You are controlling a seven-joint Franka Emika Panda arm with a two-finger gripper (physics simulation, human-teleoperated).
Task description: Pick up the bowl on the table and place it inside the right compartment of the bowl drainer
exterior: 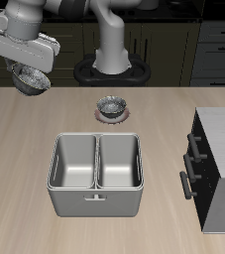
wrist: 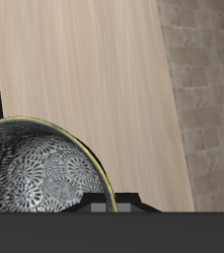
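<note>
My gripper (exterior: 29,67) is shut on the bowl (exterior: 28,79), a small silvery-grey bowl with mottled sides, and holds it in the air above the table's back edge. The wrist view shows the bowl (wrist: 39,178) very close, its patterned inside and pale rim filling the space under the gripper body. The bowl drainer (exterior: 96,189), a grey metal tub with two deep wells and a small front handle, stands in the middle of the table, well away from the gripper. Both wells are empty.
A like bowl on a pale saucer (exterior: 111,107) sits on the table behind the drainer. A grey cabinet with dark front (exterior: 218,164) stands at the table's side. The robot base (exterior: 112,67) is at the back.
</note>
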